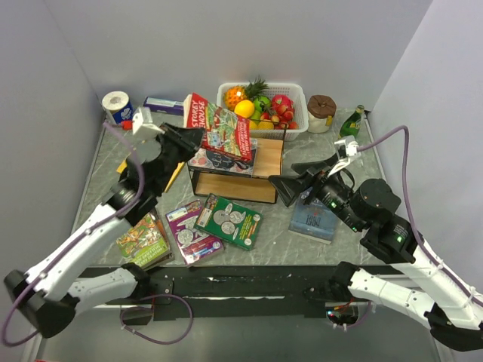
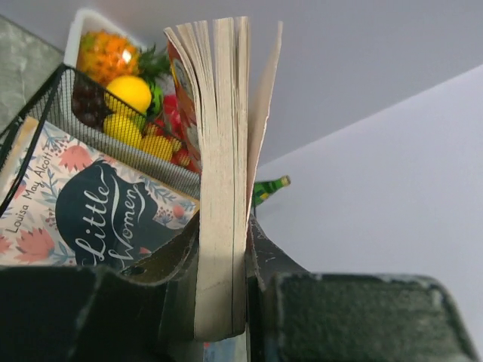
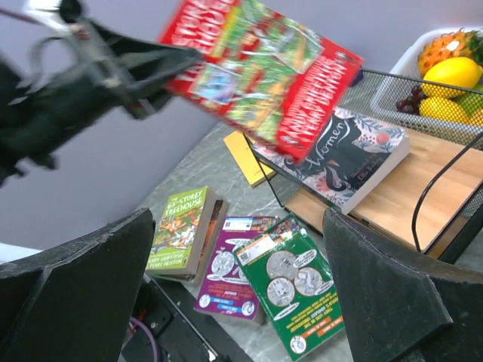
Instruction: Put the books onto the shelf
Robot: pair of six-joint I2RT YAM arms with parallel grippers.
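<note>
One red Treehouse book is up in the air, pinched at its near-left edge by the left gripper. In the left wrist view the fingers press on both covers, with the page block between them and the leaves fanning a little at the far end. Seen from above, its long axis runs from far-left to near-right, the title end to the far left and the front cover turned up and tilted. It hangs over the left part of the shelf without touching the top board.

Under it, a Little Women paperback lies flat on the left half of that top board. The right half is bare wood, closed in by the black wire rail along the back and side. The lower board shows bare at its front. A white fruit basket stands just behind the shelf.

More books lie flat on the table. A green Treehouse book, a purple book and a green book sit side by side before the shelf. A dark blue book is to the right and a yellow book to the left.

The right gripper is spread wide and empty, just beside the shelf's near-right corner.
</note>
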